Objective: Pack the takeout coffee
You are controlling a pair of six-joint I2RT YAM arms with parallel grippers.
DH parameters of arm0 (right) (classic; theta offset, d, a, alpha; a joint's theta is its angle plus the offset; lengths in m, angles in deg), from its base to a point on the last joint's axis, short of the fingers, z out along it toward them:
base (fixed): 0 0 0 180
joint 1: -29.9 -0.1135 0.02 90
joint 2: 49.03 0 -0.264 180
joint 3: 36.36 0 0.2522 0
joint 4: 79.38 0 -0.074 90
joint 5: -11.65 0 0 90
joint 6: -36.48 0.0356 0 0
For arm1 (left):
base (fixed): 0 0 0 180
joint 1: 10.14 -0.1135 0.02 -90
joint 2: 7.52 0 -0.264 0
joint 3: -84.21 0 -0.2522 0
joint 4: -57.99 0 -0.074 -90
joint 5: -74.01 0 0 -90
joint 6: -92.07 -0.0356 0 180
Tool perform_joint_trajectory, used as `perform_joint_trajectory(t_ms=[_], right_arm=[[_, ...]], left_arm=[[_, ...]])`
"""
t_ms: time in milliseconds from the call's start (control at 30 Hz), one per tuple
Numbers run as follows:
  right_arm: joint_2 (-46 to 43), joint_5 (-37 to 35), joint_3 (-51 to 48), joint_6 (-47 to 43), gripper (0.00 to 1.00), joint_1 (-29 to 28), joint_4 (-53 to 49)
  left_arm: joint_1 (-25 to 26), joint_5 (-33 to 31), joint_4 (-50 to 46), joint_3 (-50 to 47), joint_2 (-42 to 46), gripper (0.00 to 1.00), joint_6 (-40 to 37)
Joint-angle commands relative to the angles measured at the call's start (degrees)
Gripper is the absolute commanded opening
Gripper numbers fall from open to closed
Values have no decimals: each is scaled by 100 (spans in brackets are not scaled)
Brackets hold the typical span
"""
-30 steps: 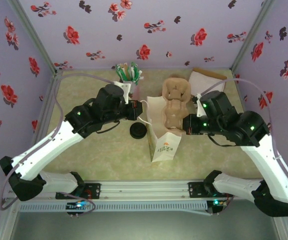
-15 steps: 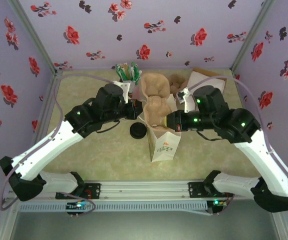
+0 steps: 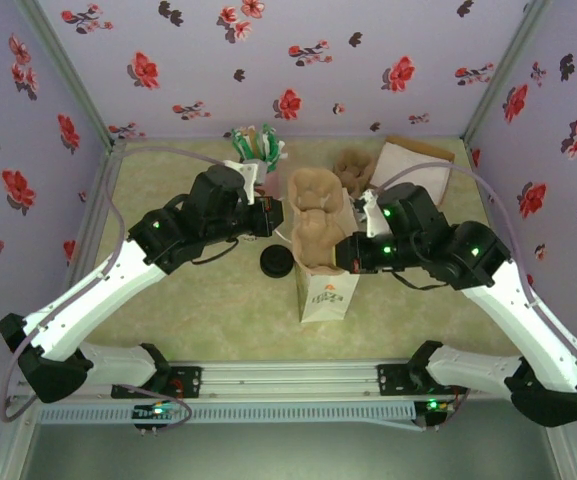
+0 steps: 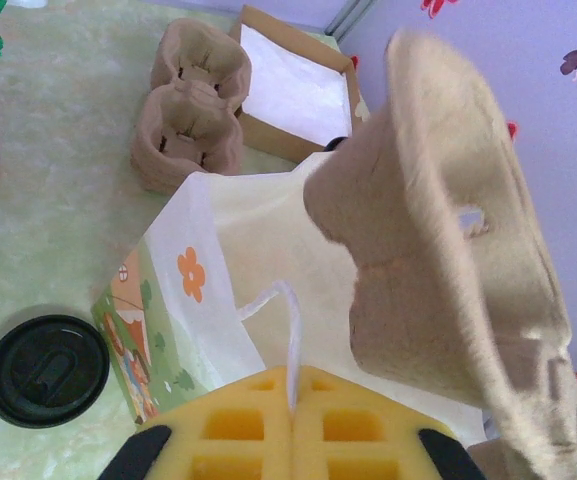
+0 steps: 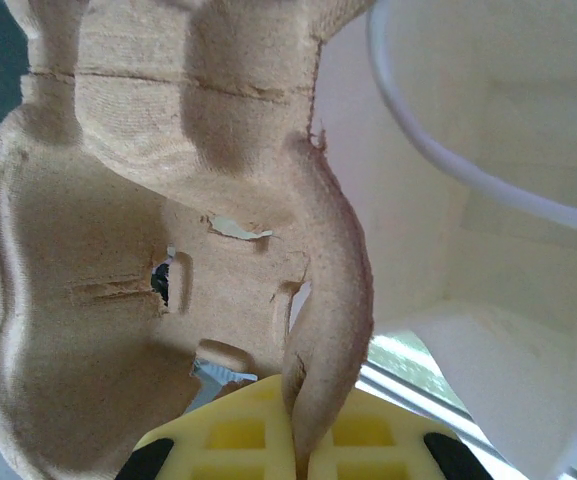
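A loose black cup lid lies flat on the table left of the bag. A white paper bag (image 3: 326, 290) with a printed front stands open at the table's middle. My left gripper (image 3: 276, 218) is shut on the bag's white string handle (image 4: 290, 330), with the pads (image 4: 238, 425) pressed together. My right gripper (image 3: 346, 255) is shut on the rim of a brown pulp carrier (image 3: 313, 215). That carrier (image 5: 168, 200) is tilted on edge over the bag's open mouth (image 5: 488, 250), and in the left wrist view it (image 4: 448, 230) hangs above the opening.
One more pulp carrier lies at the back. Right of it is a cardboard box of white napkins (image 3: 413, 160). A pink cup of green sachets (image 3: 256, 150) stands at the back left. Flowered walls close in three sides.
My right gripper has shifted the pulp carrier a little leftward over the bag's mouth and turned it slightly. The left gripper has held still on the handle.
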Motion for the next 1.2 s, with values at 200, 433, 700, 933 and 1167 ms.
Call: perform_joint_trajectory(t_ms=[200,433,700,933,1167], right_arm=[[31,106,5,-339,0,364,-1285],[93,782,282,-259,0,611,-1609],[108,1241,606,-140,0,686,-2003],[95,1573,749,67,0,864,-2140],[178,2006,983,51,0,971,-2366]], left_arm=[[-53,50,36,131,73,0,-67],[-42,96,38,157,57,0,-184],[194,-92,101,318,128,0,-670],[723,-547,179,385,193,0,-1409],[1044,-619,486,139,320,0,-1959]])
